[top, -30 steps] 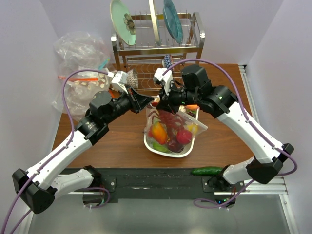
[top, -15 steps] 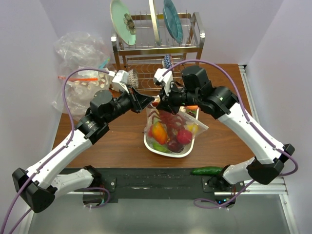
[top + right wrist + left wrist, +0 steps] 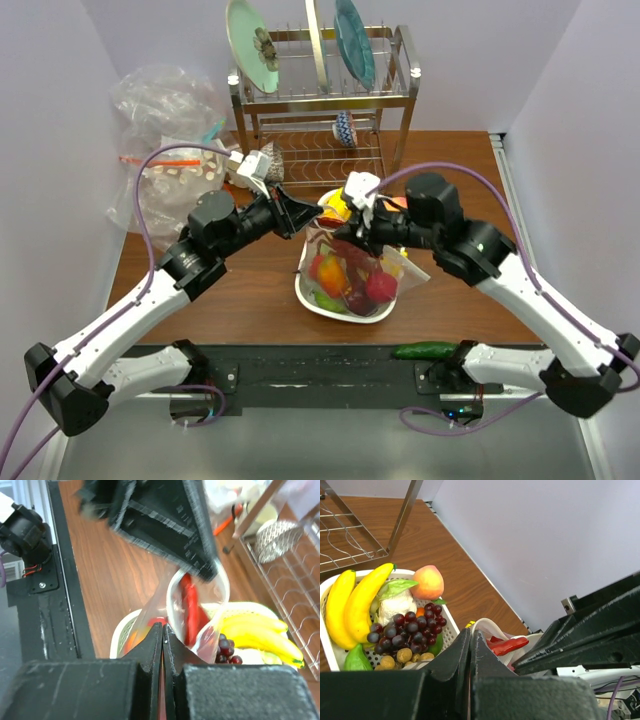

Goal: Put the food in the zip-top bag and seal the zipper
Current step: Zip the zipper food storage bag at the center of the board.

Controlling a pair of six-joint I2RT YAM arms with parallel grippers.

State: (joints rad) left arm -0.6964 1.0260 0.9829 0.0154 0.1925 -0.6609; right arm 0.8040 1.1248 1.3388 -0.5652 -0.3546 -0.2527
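The right end effector [image 3: 347,232] is now seen drawn away from the left end effector [image 3: 300,214]. A second ago the two were almost touching at one corner of the zip-top bag [image 3: 402,262]; now they are set apart along its mouth. The right arm has swung lower and to the right, so the bananas [image 3: 335,207] behind the bag are uncovered.

Both end effectors are clamped fully shut, each on the bag's top edge. The bag is held upright in the white tray [image 3: 310,298] on the worktop [image 3: 250,290]. The lobster [image 3: 350,262] and other red and orange food can be seen through its wall.

In the right wrist view the zipper [image 3: 170,597] is not pressed together: between the two grips the mouth gapes as a loop. The move is therefore judged to be a stretching of the mouth, with no seal made yet.

A peach [image 3: 427,581] is left in the tray outside the bag, beside the grapes [image 3: 410,627]. The filling step may not be finished either.
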